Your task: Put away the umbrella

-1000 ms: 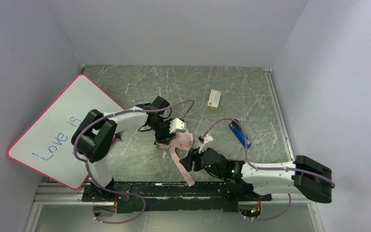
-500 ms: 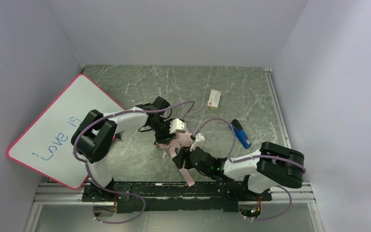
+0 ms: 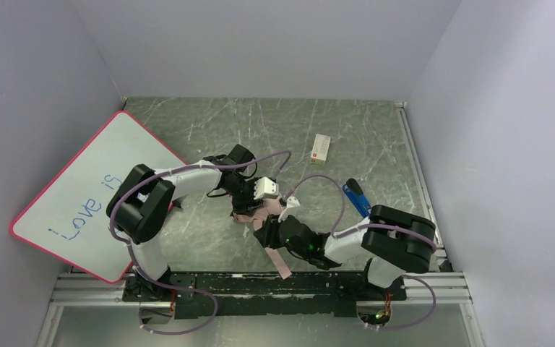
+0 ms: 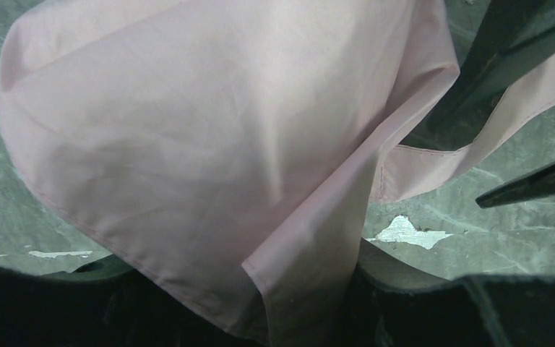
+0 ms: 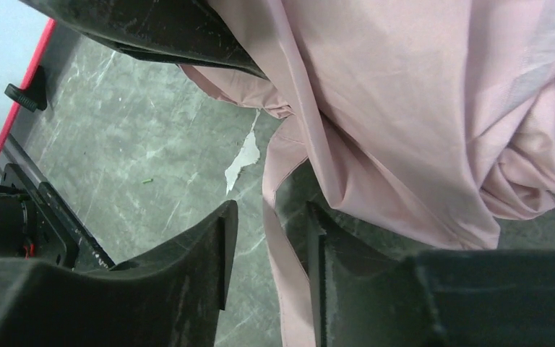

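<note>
**Top view.** The umbrella (image 3: 251,216) lies crumpled, pale pink side out, at the front middle of the bench (image 3: 209,123). It sits between the wrists of the left arm (image 3: 188,173) and the right arm (image 3: 347,246). Its strap (image 3: 282,264) trails toward the near edge. This view shows the surroundings:
- a whiteboard (image 3: 72,195) at the left;
- a small white box (image 3: 321,149) well apart at the rear;
- a blue item (image 3: 356,196) to the right.

The left wrist hides its own fingers here.

**Left wrist view.** Pink fabric fills most of the frame. The left pincer (image 4: 296,322) is closed down on a fold of the umbrella: the fold fills the slot, with a dark finger pressed to each side. The right pincer (image 4: 448,168) enters at upper right, and the strap passes between its 2 fingers.

**Right wrist view.** The right pincer's fingers stand a narrow gap apart. The strap runs through that gap unpinched, with bare bench visible on either side of it. A dark finger of the left pincer lies on the fabric at upper left.
</note>
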Controlling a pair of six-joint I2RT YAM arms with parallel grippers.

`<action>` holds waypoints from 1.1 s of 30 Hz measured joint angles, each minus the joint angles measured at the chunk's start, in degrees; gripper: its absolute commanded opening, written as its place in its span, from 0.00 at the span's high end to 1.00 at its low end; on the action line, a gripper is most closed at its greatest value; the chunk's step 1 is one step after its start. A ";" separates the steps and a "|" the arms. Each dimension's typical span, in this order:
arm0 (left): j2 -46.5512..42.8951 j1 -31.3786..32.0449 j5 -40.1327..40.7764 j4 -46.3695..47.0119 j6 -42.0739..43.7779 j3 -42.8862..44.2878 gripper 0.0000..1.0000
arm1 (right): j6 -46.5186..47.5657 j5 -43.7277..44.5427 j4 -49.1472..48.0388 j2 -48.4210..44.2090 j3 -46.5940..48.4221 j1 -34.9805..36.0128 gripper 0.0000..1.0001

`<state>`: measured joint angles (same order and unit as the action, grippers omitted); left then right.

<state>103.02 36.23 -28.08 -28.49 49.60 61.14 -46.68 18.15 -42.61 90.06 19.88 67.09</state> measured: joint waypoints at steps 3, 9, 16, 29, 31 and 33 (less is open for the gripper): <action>0.00 0.00 0.09 0.07 -0.33 0.00 0.95 | -0.09 -0.74 -0.74 1.01 0.09 -0.09 0.73; -0.17 0.17 1.01 0.68 -2.03 -0.15 0.95 | -0.94 -1.33 -0.85 1.68 -0.07 -0.28 1.00; -0.17 0.33 2.05 1.55 -5.03 -0.15 0.95 | -2.08 0.55 0.90 -1.38 -1.97 -0.52 1.00; -1.03 -0.87 1.68 4.92 -11.04 -1.62 0.95 | -4.74 6.12 9.31 -11.08 -5.46 -1.01 1.00; -1.05 -0.90 1.57 5.44 -12.28 -1.77 0.95 | -4.74 6.03 9.66 -12.15 -6.10 -1.03 1.00; -1.07 -0.87 1.51 6.16 -13.25 -1.97 0.95 | -4.74 5.60 9.86 -13.22 -6.82 -1.03 1.00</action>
<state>101.95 35.35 -26.57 -22.33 36.36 59.18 -51.42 23.75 -32.75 76.84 13.06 66.06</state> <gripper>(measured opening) 0.542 0.009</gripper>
